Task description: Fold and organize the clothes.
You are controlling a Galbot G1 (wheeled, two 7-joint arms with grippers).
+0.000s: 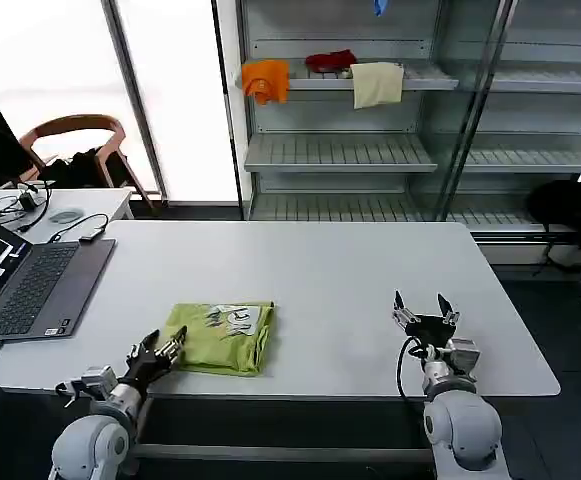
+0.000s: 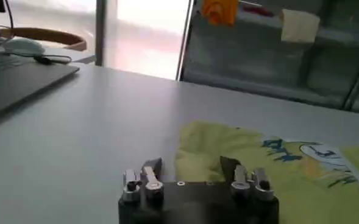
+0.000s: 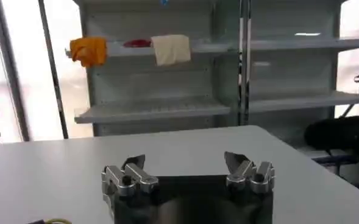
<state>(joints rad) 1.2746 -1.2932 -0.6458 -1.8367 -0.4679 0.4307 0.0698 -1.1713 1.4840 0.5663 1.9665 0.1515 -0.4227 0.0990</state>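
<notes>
The lime yellow-green T-shirt [image 1: 220, 336] lies folded into a small rectangle near the table's front edge, left of centre, with a white printed patch on top. My left gripper [image 1: 166, 346] is open at the shirt's left edge, low over the table. The left wrist view has the shirt [image 2: 270, 167] just beyond the spread fingers of the left gripper [image 2: 191, 165], its left edge between them. My right gripper [image 1: 424, 308] stands open over bare table at the front right, well apart from the shirt. In its own wrist view the right gripper [image 3: 184, 162] holds nothing.
An open laptop [image 1: 30, 285] with cables sits at the table's left end. Behind the table [image 1: 370, 270] a metal shelf unit [image 1: 370, 150] carries orange [image 1: 266, 78], red [image 1: 330, 61] and cream [image 1: 377, 83] cloths. A chair [image 1: 75, 140] stands at the back left.
</notes>
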